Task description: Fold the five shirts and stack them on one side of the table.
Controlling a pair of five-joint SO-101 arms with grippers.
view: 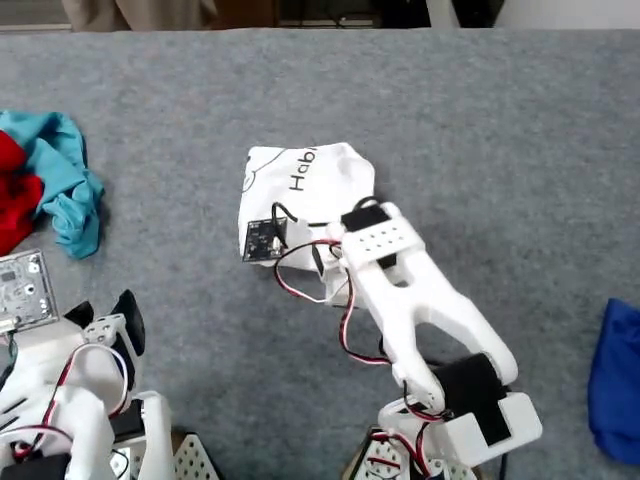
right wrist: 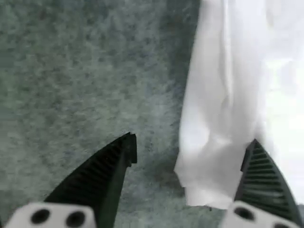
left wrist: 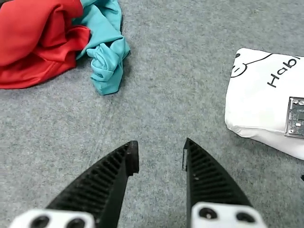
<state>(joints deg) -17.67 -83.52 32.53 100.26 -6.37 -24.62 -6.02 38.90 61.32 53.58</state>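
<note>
White shirt [view: 300, 190] is seen folded into a compact block near the middle of the grey table [view: 500, 120], with black lettering on its upper face. Right gripper [right wrist: 192, 145] is positioned at the shirt's near edge, fingers spread wide. One finger [right wrist: 107, 175] is over bare table, the other is on the cloth side, and a folded edge of white fabric lies between them. Contact with the cloth cannot be confirmed; nothing is clamped. In the high view the right arm [view: 420, 300] is stretched from the table's near edge over the shirt's near side.

Left gripper [left wrist: 160, 152] is held high over bare table at the near left, well apart from the white shirt. Its fingers are moderately apart with nothing between them.

Red shirt [view: 12, 195] and teal shirt [view: 65, 185] are bunched, unfolded and touching each other at the table's left edge. Blue shirt [view: 615, 380] is seen at the right edge, partly cut off; its fold state cannot be told.
</note>
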